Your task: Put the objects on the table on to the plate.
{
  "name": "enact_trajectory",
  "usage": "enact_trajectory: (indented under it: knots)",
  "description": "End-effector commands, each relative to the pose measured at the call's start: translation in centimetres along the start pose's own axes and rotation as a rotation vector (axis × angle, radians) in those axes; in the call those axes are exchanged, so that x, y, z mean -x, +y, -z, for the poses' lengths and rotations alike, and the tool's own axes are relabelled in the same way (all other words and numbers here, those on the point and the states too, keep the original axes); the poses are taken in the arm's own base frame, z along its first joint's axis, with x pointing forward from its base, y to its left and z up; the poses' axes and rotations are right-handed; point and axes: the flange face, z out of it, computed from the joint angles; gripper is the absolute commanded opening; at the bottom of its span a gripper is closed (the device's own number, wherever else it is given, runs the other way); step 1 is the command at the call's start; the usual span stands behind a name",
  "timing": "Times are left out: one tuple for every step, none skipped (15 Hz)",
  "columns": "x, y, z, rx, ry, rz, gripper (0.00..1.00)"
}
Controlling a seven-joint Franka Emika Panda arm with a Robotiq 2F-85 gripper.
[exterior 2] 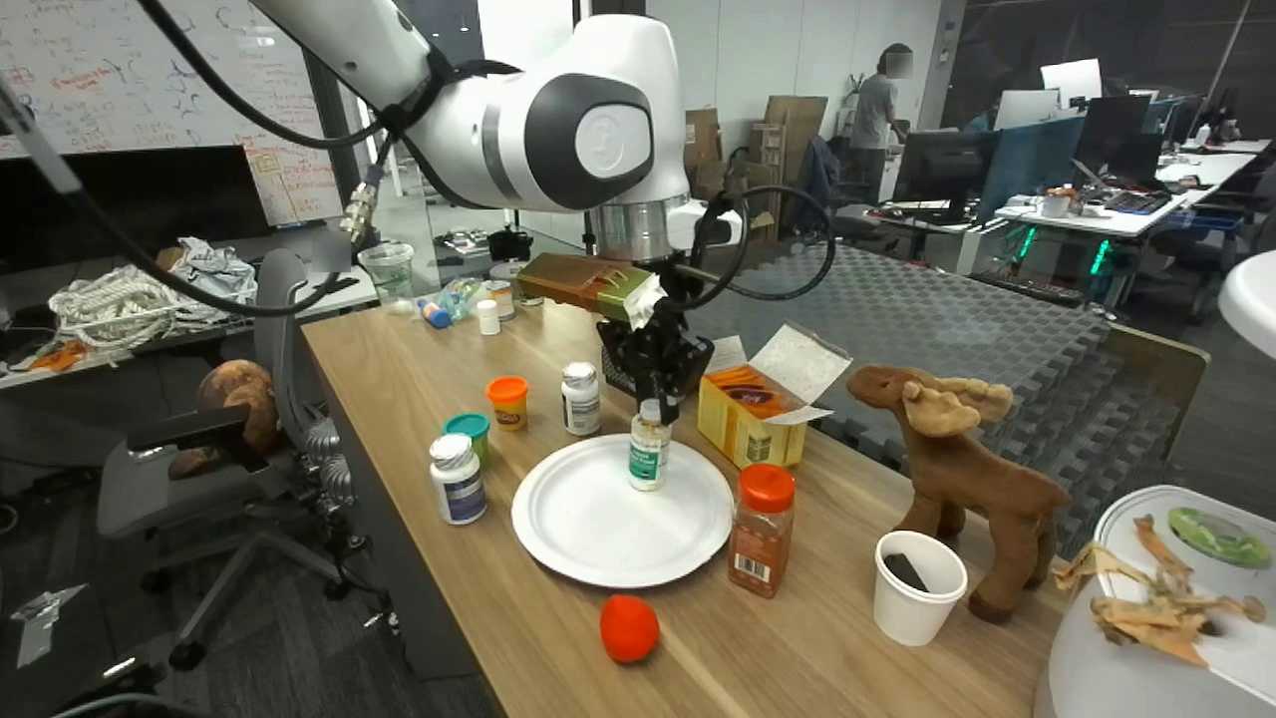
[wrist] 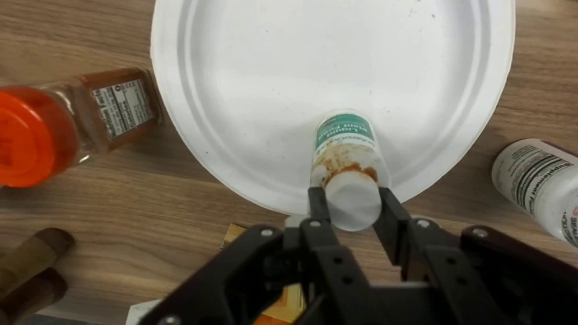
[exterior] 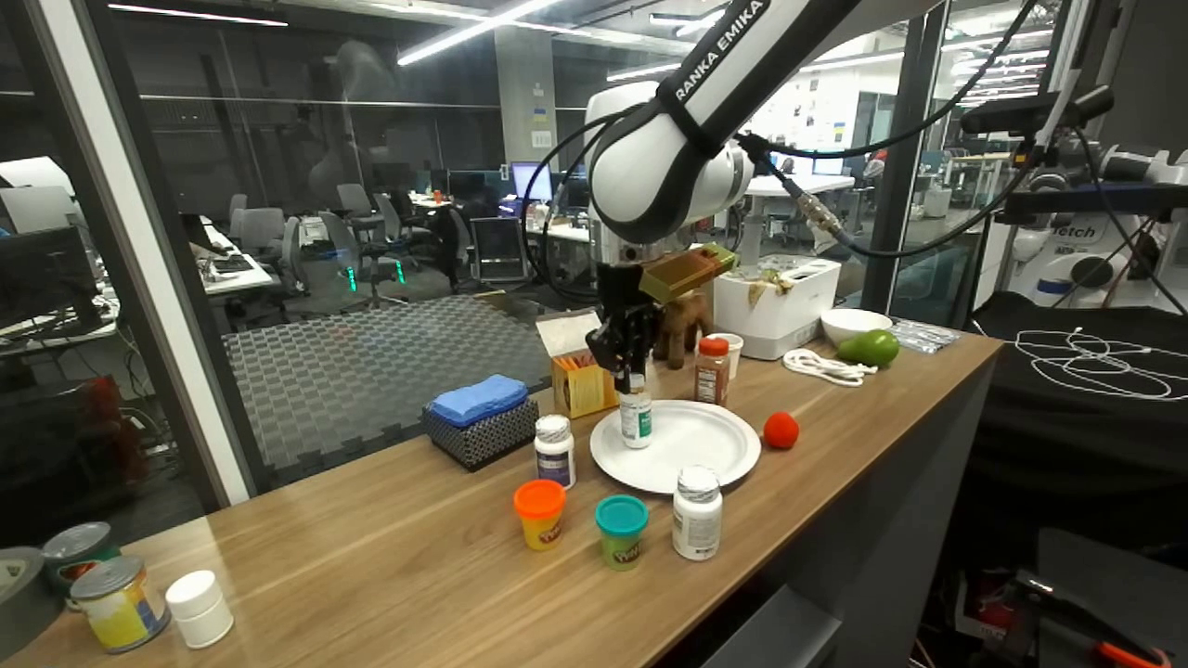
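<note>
My gripper (wrist: 352, 198) is shut on the white cap of a small bottle (wrist: 347, 135) with a green label. That bottle is upright over the far part of the round white plate (wrist: 289, 58), its base seemingly touching it. Around the plate on the wooden table (exterior: 418, 566) stand a purple-labelled white bottle (exterior: 555, 456), another white bottle (exterior: 697, 521), an orange cup (exterior: 540, 521), a green cup (exterior: 621, 538) and a red-capped spice bottle (exterior 2: 764, 534). A small red piece (exterior 2: 629, 630) lies beside the plate. Far off sits a small white jar (exterior: 200, 612).
An open yellow box (exterior 2: 753, 414) is close behind the gripper. Nearby are a blue cloth (exterior: 479, 399) on a dark box, a toy moose (exterior 2: 972, 479) and a paper cup (exterior 2: 917, 598). Farther along stand a white tub (exterior: 778, 311), a bowl (exterior: 854, 325) and cans (exterior: 119, 603).
</note>
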Motion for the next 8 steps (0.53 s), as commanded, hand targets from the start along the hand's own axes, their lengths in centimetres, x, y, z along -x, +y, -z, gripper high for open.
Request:
enact_trajectory:
  knots:
    - [-0.4,0.5,1.2,0.019,0.023,0.011,0.62]
    - [-0.4,1.0,1.7,0.025,0.026,0.011,0.7]
    - [-0.4,1.4,2.2,0.024,0.024,0.012,0.77]
    - [-0.5,2.2,2.9,0.029,0.035,0.001,0.86]
    - [-0.7,2.9,3.4,0.034,0.048,-0.012,0.93]
    - [-0.9,4.1,3.8,0.046,0.054,-0.018,0.99]
    - [-1.0,5.2,4.0,0.044,0.043,-0.005,1.0]
    - [-1.1,6.2,4.0,0.039,0.039,0.006,1.0]
